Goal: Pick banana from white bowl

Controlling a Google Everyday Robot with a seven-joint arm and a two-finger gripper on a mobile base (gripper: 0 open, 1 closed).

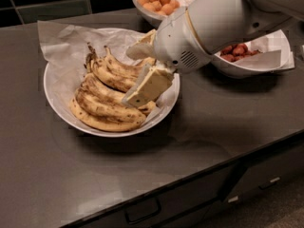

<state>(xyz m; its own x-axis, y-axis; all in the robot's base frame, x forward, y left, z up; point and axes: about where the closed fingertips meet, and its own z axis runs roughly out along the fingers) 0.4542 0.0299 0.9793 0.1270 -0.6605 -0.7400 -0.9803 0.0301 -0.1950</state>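
The wide white bowl point(47, 91) with a crumpled paper liner point(61, 44) sits at the left of the dark counter. It holds several curved, brown-mottled bananas with blackened stems. The brownest banana point(102, 103) lies across the middle of the pile. My gripper point(131, 78) hangs over the bowl's right half, open. One cream finger point(148, 85) is low over the bananas near the front right. The other finger point(141, 50) is toward the back rim. The bananas' right ends are hidden behind the gripper. It holds nothing.
A smaller white bowl point(142, 11) of orange round fruit stands at the back. Another white bowl point(247, 69) with red items stands at the right, partly behind my arm point(213, 25). The counter's front edge point(190, 175) runs diagonally, with drawers below.
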